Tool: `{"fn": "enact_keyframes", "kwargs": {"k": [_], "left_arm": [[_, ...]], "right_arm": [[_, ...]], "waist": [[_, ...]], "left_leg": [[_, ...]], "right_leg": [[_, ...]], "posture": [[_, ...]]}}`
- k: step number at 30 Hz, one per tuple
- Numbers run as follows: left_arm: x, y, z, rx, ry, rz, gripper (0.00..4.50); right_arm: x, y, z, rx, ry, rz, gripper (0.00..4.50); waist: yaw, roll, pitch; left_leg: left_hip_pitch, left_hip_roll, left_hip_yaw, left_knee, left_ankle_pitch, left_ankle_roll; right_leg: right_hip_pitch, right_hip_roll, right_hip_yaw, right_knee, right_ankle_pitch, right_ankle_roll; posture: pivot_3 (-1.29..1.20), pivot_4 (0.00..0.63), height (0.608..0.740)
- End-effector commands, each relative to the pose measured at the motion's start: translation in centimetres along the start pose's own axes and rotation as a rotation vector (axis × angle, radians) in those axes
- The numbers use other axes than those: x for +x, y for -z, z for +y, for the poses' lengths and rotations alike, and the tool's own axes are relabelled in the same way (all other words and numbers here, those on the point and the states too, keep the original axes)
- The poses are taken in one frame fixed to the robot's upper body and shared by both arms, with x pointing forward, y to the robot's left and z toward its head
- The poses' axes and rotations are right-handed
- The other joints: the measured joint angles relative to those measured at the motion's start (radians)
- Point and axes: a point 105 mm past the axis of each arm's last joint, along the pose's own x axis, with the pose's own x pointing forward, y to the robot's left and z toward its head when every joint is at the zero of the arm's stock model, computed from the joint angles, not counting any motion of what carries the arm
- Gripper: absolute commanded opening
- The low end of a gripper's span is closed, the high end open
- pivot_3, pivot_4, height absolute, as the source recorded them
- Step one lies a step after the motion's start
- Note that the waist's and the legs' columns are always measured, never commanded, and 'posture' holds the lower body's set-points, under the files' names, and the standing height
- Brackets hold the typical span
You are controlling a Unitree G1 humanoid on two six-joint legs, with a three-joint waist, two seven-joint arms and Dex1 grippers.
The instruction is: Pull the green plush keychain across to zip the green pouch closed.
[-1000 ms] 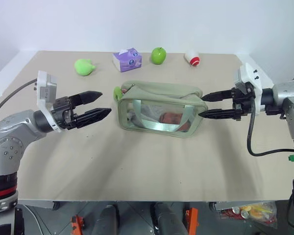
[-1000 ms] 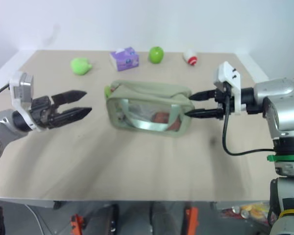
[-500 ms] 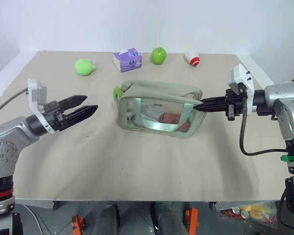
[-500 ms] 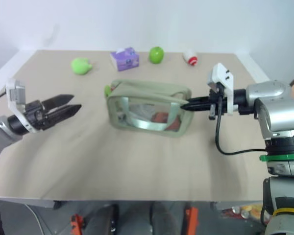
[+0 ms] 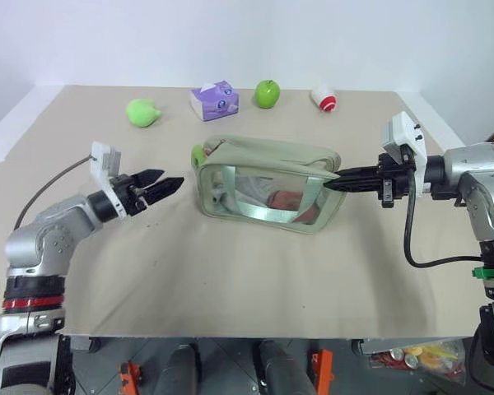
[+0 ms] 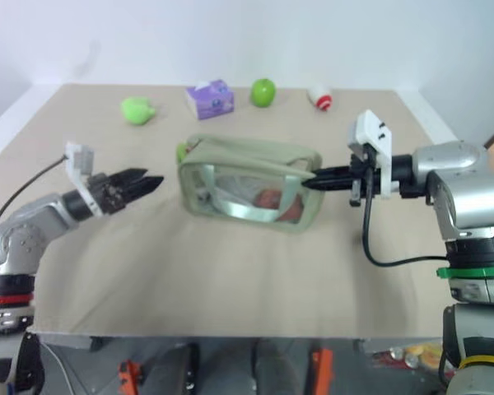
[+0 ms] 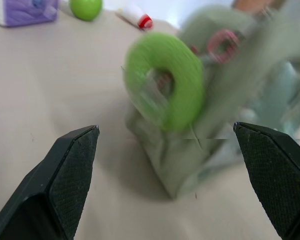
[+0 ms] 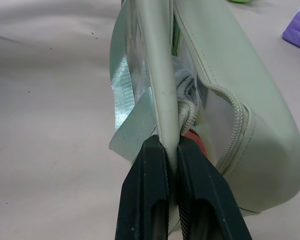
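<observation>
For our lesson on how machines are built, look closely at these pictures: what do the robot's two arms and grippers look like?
Both arms are rounded silver-grey metal shells. The left arm has a red band low down; the right arm has a green one. Each wrist carries a small white box and a thin black cable looping back along the arm. The left gripper and right gripper have black, tapering, pointed jaws with finely textured inner faces.

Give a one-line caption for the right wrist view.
Right pincer shut on the green pouch edge beside its open zipper.
</observation>
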Motion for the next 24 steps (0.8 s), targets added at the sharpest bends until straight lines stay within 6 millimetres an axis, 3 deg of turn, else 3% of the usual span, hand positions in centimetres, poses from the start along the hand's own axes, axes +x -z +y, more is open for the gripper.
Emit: {"fn": "enact_keyframes", "kwargs": {"k": [1,12,18,24], "left_arm": [[0.6,-1.5,0.6,0.037,-0.028,-0.046,4.48],[3.0,0.1,1.1,0.086,-0.034,0.022,4.48],[5.5,-0.1,1.3,0.093,-0.052,0.015,4.48],[6.2,0.4,1.4,0.096,-0.053,0.032,4.48]], "right_arm": [[-0.7,-1.4,0.2,-0.046,0.019,-0.035,0.05],[-1.1,-1.3,0.4,-0.036,0.040,-0.048,0.05],[-1.0,-1.2,0.7,-0.030,0.044,-0.053,0.05],[-1.1,-1.1,0.8,-0.027,0.049,-0.057,0.05]], "waist": [[-0.002,0.000,0.000],[0.002,0.000,0.000],[0.002,0.000,0.000],[0.002,0.000,0.000]], "left_leg": [[0.000,0.000,0.000,0.000,0.000,0.000],[0.000,-0.001,0.000,0.000,0.000,0.000],[-0.001,-0.001,0.000,0.000,0.001,0.001],[-0.001,-0.001,0.000,0.000,0.001,0.001]], "right_leg": [[0.000,0.000,0.000,0.000,0.000,0.000],[0.000,0.000,0.000,0.000,0.001,0.000],[0.000,0.000,0.001,0.000,0.001,0.001],[0.000,0.000,0.001,0.000,0.003,0.004]], "posture": [[0.00,0.150,0.740],[0.00,0.150,0.740],[0.00,0.150,0.740],[0.00,0.150,0.740]]}}
